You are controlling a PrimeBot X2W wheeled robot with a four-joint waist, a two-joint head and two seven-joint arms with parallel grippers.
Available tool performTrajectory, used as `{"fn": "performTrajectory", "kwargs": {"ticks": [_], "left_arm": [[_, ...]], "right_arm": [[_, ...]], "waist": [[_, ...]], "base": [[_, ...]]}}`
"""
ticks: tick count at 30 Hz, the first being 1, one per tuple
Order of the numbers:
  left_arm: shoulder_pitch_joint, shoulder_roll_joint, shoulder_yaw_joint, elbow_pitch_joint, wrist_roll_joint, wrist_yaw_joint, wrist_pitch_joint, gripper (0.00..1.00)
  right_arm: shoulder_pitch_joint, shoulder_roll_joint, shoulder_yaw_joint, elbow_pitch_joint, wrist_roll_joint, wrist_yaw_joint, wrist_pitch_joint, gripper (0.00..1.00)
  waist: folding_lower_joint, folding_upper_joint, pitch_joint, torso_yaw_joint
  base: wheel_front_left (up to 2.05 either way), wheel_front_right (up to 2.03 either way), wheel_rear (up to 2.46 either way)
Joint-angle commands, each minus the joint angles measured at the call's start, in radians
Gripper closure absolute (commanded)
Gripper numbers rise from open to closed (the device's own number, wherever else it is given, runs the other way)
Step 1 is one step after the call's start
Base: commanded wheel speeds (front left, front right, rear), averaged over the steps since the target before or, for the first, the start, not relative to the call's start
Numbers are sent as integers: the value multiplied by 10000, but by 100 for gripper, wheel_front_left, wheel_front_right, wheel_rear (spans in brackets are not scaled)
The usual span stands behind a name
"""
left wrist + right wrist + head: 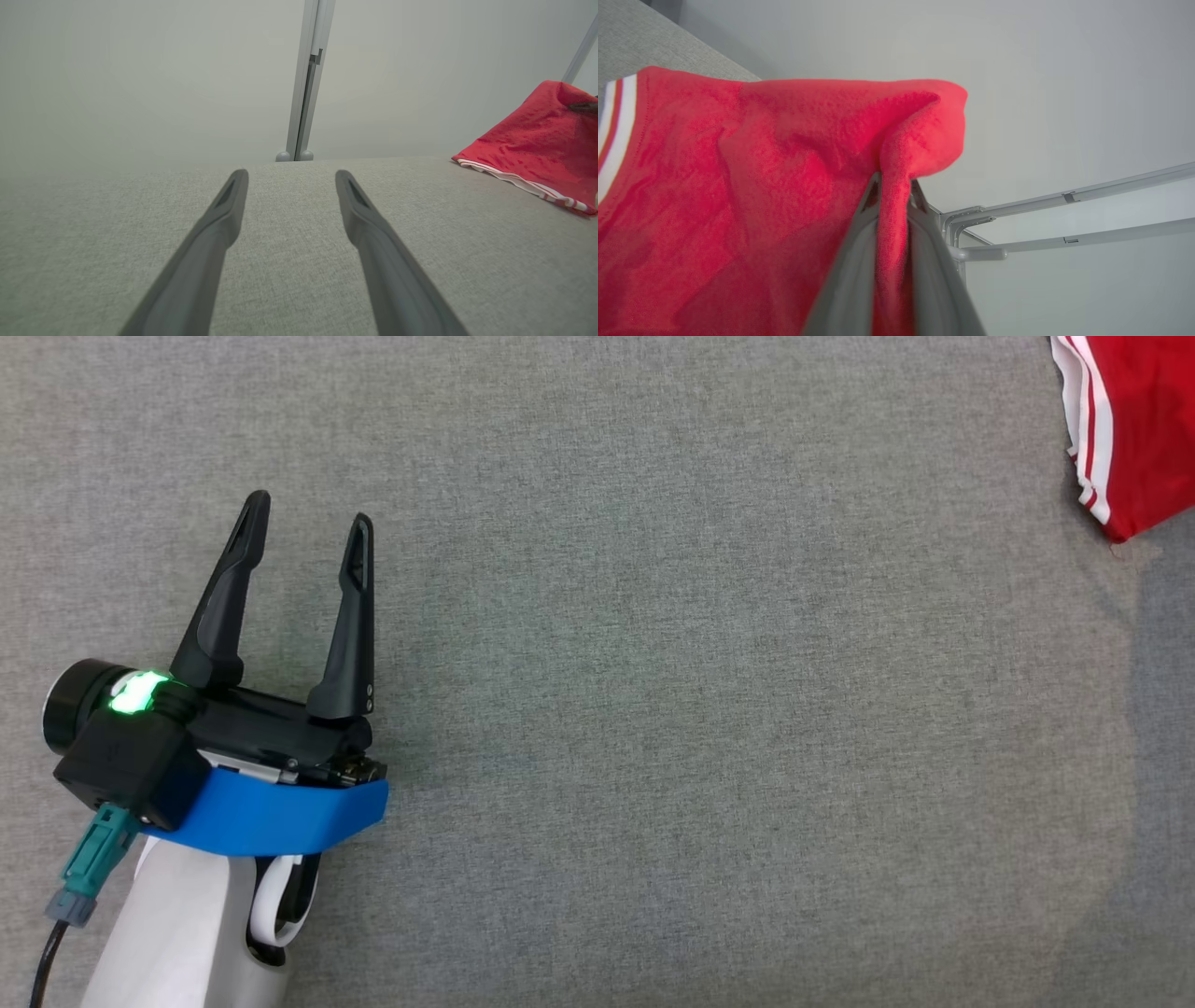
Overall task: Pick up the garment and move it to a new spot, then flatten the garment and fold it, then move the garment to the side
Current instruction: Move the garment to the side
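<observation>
Fabric is bunched between the jaws of the right gripper (895, 182): they are closed on a fold of the red garment (761, 186), which hangs from that pinch like a tent. Its white-striped edge seems to rest on the grey surface (653, 709). Seen from the left gripper (309, 510), the garment sits well off toward the robot's right and farther out. The left gripper hovers over bare surface with its jaws spread wide and nothing in them.

I'd say this is the release of the garment. To do it well, the jaws should open wide enough that the fold comes free rather than dragging into wrinkles. The far right side, where the garment already is, looks the landing place, since its striped edge seems to rest there. Let go cleanly, and let the cloth settle until it lies slack.
</observation>
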Motion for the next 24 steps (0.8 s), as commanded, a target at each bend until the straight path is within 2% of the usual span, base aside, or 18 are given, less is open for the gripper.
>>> {"fn": "performTrajectory", "kwargs": {"ticks": [1,5,7,8,13,19,24], "left_arm": [[-183,-9,-11,-62,42,-59,-45,0],[-148,-94,-65,-4,44,-59,-45,0],[-104,-127,-64,21,48,-59,-45,0],[-73,-137,-67,38,49,-59,-45,0],[128,-235,-55,143,52,-52,-46,0],[323,-344,-69,277,20,-53,-46,0],[800,-439,-36,617,-83,-50,-42,0]], "right_arm": [[-55,-108,-21,-93,-121,-12,43,100],[180,-138,-165,-208,-333,-14,141,100],[347,14,-271,-318,-535,-12,304,59],[432,91,-393,-379,-683,-12,447,0],[1182,848,-1429,-650,-1213,-9,1133,0],[1944,1484,-2140,-992,-1343,-9,799,0],[2961,2665,-2793,-1382,-642,-8,347,0]], "waist": [[-1,-2,-24,36],[-1,-2,-154,133],[-1,-2,-236,152],[-1,-2,-283,161],[-1,-2,-715,223],[-1,-2,-1382,357],[-1,-2,-2378,538]], "base": [[0,0,0],[0,0,0],[0,0,0],[0,0,0],[0,0,0],[0,0,0],[0,0,0]]}}
